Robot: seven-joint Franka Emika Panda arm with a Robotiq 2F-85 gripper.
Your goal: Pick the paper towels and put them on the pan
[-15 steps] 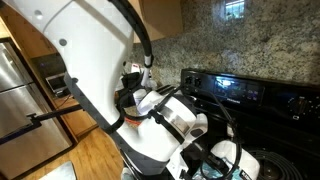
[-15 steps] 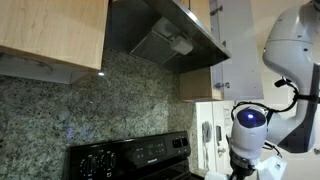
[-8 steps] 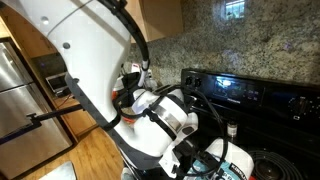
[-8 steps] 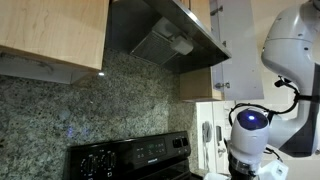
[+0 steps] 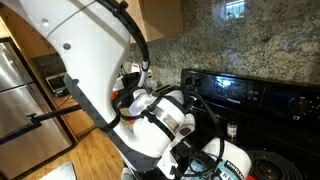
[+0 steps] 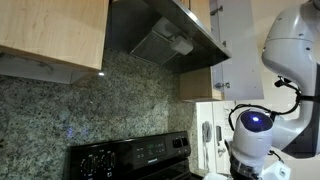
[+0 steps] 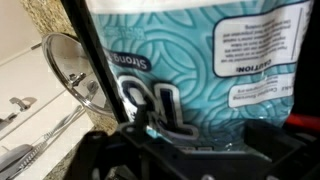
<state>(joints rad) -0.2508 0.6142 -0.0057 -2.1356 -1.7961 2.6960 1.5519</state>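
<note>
tool (image 7: 190,145): open around paper towels (image 7: 190,60)
done: pick, likely
left: backing away from paper towels

Speckled granite backsplash (image 6: 110,100) climbs well above the fingers (image 7: 86,70), with light wooden cabinets (image 6: 50,35) over it and a steel range hood (image 6: 165,35) alongside. Behind the fingers, a black stove panel (image 5: 240,90), display glowing. Farther off, a stainless fridge (image 5: 12,95) and warm wood floor (image 5: 90,155).
</note>
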